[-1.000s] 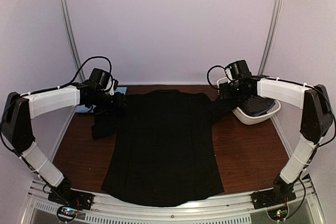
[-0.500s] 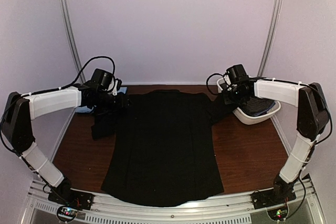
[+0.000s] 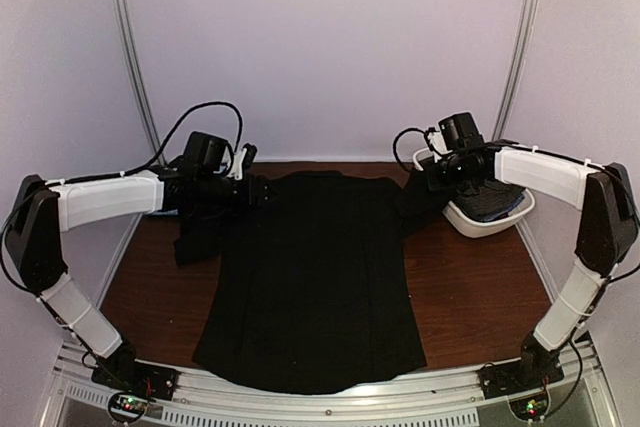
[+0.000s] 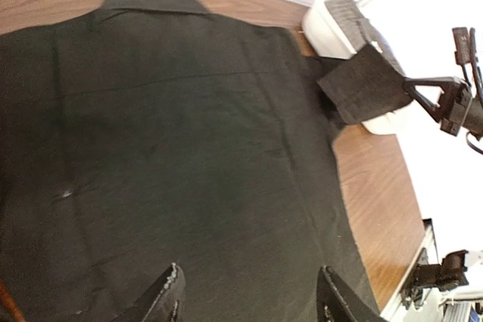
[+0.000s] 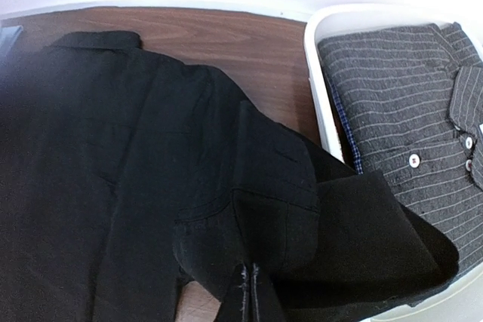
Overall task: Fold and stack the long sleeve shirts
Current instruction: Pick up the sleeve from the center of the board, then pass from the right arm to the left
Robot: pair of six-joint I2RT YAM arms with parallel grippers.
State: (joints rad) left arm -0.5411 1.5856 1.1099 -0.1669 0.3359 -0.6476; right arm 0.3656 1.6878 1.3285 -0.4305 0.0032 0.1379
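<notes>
The black shirt [image 3: 315, 277] is spread flat on the table [image 3: 480, 297], one sleeve [image 3: 412, 209] pinched by the closed right gripper [image 5: 247, 295] beside the tub [image 3: 490, 224]; the left gripper [image 4: 249, 299] is held open above it. The sleeve could be dropped if that thin pinch slips.
</notes>
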